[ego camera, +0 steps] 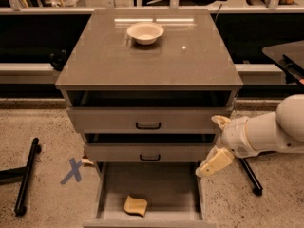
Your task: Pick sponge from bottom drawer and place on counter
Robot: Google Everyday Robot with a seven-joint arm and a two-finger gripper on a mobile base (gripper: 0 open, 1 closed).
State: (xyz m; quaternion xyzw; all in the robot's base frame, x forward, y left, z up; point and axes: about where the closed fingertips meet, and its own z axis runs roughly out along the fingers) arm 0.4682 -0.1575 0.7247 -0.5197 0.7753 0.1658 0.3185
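The counter (190, 65) is the biggest thing in view, a glossy grey-brown slab capping the cabinet and overhanging it slightly on each side. Below it sit two upper drawers with black handles, and under those the bottom drawer (161, 184) is pulled out toward the camera, its flat grey floor exposed.

The robot's pale arm (270, 132) reaches in from the right edge at the height of the drawer fronts. Its end effector (209, 145) hangs just off the cabinet's right front corner, above the open drawer's right side. The two tan fingers are spread wide, one at the level of the top drawer and one near the middle drawer, with nothing between them.

A round cream bowl (145, 32) stands upright toward the back of the counter, left of centre.

The sponge (135, 205) lies flat on the drawer floor, near the front wall and left of centre, well apart from the end effector. Its long axis runs roughly left to right with a slight tilt, and its curled edge points toward the front right.

A blue X (72, 170) marks the floor left of the cabinet.
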